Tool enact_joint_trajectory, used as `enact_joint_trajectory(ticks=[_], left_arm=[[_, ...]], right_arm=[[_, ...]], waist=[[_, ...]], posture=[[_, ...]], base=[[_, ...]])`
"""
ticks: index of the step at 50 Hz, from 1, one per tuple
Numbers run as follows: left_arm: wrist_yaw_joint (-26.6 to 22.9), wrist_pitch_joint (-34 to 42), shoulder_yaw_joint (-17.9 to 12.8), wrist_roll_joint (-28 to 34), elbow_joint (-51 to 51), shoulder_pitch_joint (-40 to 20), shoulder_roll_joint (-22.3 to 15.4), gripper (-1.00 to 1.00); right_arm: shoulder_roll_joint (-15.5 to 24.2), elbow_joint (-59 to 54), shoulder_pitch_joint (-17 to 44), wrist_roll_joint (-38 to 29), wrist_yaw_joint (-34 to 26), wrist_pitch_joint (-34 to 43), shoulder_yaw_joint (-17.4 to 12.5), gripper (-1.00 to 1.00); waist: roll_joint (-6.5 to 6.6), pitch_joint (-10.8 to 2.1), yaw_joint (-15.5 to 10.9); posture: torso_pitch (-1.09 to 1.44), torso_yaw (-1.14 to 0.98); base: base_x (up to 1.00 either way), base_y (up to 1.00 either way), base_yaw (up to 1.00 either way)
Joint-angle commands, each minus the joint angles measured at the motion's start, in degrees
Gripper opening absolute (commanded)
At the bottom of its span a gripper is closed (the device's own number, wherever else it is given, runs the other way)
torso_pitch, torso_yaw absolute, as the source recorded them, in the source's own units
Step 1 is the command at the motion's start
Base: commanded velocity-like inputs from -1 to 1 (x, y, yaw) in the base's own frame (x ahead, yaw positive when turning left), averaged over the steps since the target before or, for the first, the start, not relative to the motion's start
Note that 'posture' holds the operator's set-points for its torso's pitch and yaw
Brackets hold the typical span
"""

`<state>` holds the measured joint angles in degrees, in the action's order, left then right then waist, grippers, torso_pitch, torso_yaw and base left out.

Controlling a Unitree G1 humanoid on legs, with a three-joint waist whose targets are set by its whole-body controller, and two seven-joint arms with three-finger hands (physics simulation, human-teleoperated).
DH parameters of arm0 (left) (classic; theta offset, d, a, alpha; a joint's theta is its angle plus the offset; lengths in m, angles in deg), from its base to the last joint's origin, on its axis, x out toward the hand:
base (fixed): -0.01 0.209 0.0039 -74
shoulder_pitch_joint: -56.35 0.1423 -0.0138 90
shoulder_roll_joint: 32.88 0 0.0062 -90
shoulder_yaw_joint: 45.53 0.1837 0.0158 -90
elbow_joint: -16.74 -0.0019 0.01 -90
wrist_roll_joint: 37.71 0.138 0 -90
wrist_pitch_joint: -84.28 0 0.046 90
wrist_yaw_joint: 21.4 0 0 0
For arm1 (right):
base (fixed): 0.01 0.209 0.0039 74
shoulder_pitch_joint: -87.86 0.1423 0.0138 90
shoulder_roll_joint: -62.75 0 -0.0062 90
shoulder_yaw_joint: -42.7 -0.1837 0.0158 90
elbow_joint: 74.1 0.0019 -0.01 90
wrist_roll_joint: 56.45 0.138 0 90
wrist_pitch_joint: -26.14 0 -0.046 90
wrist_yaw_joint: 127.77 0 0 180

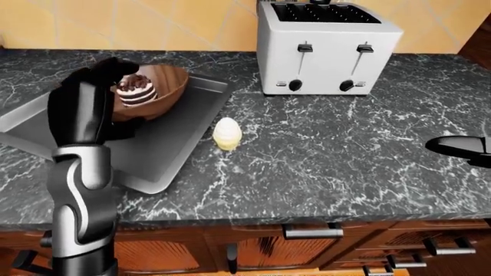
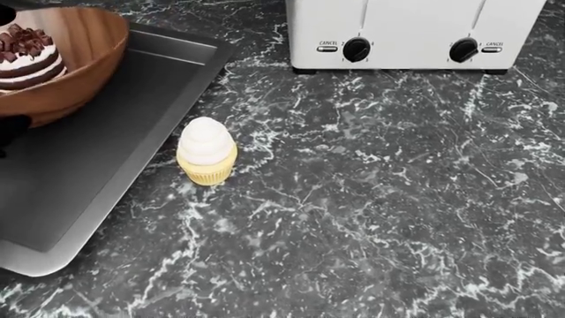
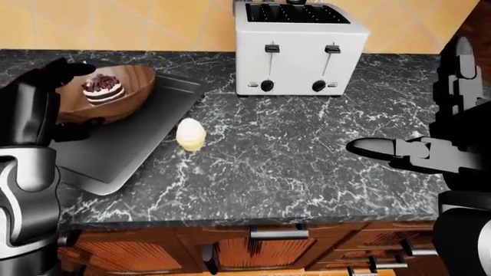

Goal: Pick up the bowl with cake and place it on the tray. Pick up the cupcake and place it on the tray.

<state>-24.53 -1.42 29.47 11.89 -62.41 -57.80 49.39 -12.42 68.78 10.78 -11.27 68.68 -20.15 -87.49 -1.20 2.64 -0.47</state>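
A wooden bowl (image 1: 165, 86) with a chocolate-and-white layered cake (image 1: 136, 91) sits tilted over the far left part of the grey tray (image 1: 177, 146). My left hand (image 1: 115, 100) is spread wide around the bowl's left side, fingers over the top and thumb underneath. I cannot tell whether the bowl touches the tray. A cupcake (image 1: 227, 133) with white frosting and a yellow wrapper stands on the counter just right of the tray's edge. My right hand (image 3: 384, 148) hovers open and empty over the counter at the right, well apart from the cupcake.
A white four-slot toaster (image 1: 326, 49) stands at the top of the dark marble counter (image 1: 322, 155), right of the tray. Wooden drawers with metal handles (image 1: 312, 231) run below the counter edge. A yellow tiled wall is behind.
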Motion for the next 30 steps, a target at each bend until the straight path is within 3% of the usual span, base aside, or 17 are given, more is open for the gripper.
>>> enact_joint_trajectory(ticks=[1,16,22,30], left_arm=[[1.23,-0.62,-0.98,0.09,2.27,-1.73,-0.9,0.22],[-7.94,2.61,-2.42,0.64,23.45,5.5,3.98,0.21],[-10.9,4.04,-0.73,1.15,28.1,5.3,5.97,0.21],[-18.57,7.76,4.77,5.26,32.23,-1.8,7.88,0.12]], right_arm=[[0.93,0.88,0.88,-0.2,-0.03,-1.5,-0.73,1.0],[1.97,1.02,0.78,1.76,1.14,-1.32,-1.65,1.0],[2.05,0.97,0.85,1.84,1.31,-1.33,-1.53,1.0],[2.34,0.78,0.85,2.31,1.57,-1.58,-1.57,1.0]], waist=[[0.06,-1.2,-0.01],[-0.09,-1.07,-0.1],[-0.16,-1.04,-0.21],[-0.54,-0.9,-0.34]], posture=[[0.0,0.0],[0.0,0.0],[0.0,0.0],[0.0,0.0]], base=[[0.0,0.0,0.0],[0.0,0.0,0.0],[0.0,0.0,0.0],[0.0,0.0,0.0]])
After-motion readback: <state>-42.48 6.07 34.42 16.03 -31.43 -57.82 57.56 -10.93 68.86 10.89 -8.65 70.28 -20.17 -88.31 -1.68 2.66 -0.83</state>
